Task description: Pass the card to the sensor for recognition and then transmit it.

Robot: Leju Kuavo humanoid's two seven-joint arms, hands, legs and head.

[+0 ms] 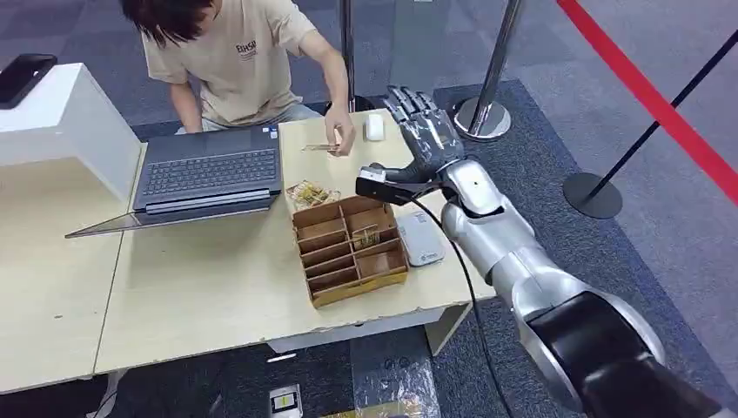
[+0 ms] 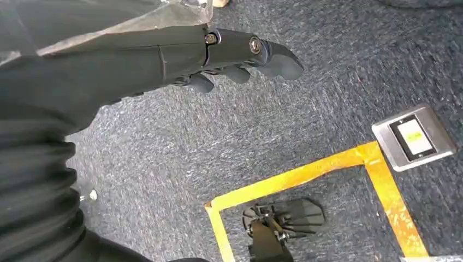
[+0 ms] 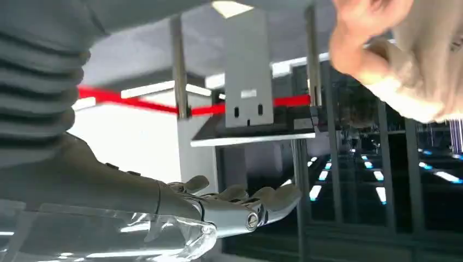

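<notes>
Hanging low by robot's side, left hand (image 2: 235, 57) fingers loosely curled, holding nothing, above carpet; far from task. Right hand (image 1: 422, 131) raised past table's (image 1: 218, 287) far right edge, palm facing away and down, fingers spread, holding nothing. Sensor (image 1: 421, 239) on table just beside divided cardboard box (image 1: 350, 248), nearer robot than right hand. Card (image 1: 320, 148) pinched in person's hand (image 1: 341, 138), across table to left of right hand, close, long axis roughly across table, pointing toward open hand. Right hand clearly nearer; likely receives card

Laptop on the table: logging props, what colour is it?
Dark grey laptop, clearest in the head view.
</notes>
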